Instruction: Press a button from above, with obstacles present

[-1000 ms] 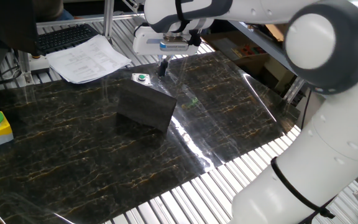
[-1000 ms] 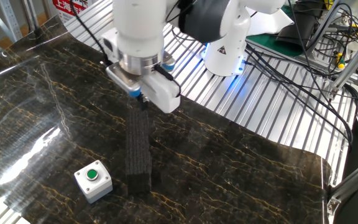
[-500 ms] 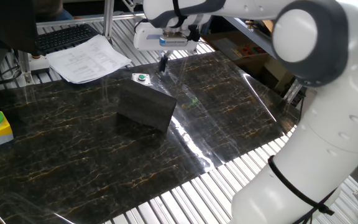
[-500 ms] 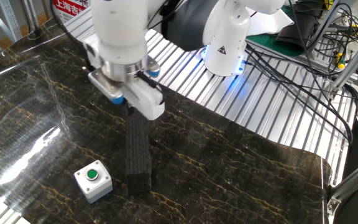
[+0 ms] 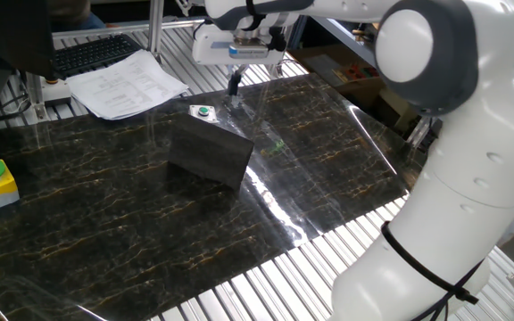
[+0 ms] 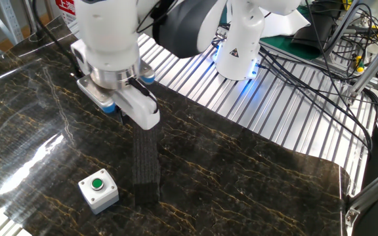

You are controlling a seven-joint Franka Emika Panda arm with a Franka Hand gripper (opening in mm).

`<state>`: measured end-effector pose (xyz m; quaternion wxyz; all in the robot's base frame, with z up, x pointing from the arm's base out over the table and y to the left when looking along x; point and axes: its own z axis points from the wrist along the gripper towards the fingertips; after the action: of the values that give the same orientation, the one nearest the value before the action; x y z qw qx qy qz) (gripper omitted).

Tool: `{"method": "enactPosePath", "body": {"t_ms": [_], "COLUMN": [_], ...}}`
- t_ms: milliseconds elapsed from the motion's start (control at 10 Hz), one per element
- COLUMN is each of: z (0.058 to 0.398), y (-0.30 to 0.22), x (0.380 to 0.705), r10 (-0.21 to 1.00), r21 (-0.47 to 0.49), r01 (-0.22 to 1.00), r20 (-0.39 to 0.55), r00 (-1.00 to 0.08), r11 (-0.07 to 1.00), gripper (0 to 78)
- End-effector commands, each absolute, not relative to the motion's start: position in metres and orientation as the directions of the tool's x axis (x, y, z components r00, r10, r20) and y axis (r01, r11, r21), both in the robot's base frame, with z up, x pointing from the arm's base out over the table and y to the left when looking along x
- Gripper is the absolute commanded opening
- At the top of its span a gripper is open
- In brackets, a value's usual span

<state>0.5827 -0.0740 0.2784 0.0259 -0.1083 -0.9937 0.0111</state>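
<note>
**Gripper hangs in the air beside the button box**

Gripper points straight down and hangs above the dark marble-patterned table, touching nothing. Its dark fingers are very small in one fixed view and hidden under the wrist flange in the other fixed view, but they are closed.

The button is a tiny green disc in a small white-grey box. In one fixed view it sits on the table just to the left of the fingertips and lower than them. In the other fixed view the button is near the front edge of the table, clearly apart from the wrist. The dark block lies on the table just beside the box; in the other fixed view the block stretches from under the wrist toward the box.

Compared with the picture from one second ago, the wrist has moved sideways, to the left in the other fixed view, and it now covers the far end of the block more. The button box and the block have not moved.
</note>
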Motion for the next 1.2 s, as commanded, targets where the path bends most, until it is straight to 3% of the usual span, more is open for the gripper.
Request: {"method": "enactPosePath", "body": {"t_ms": [100, 300, 800, 1200], "z": [0.2793, 0.2793, 0.2793, 0.2793], "y": [-0.0761, -0.0761, -0.0761, -0.0761], "x": [0.5842, 0.5842, 0.5842, 0.5842], "r10": [0.235, 0.231, 0.379, 0.374], "r21": [-0.028, -0.024, -0.044, -0.04], "r01": [0.234, 0.23, 0.377, 0.372], "r20": [0.044, 0.039, 0.06, 0.087], "r00": [-0.971, -0.972, -0.923, -0.923], "r11": [0.972, 0.973, 0.925, 0.927], "gripper": [0.0, 0.0, 0.0, 0.0]}}
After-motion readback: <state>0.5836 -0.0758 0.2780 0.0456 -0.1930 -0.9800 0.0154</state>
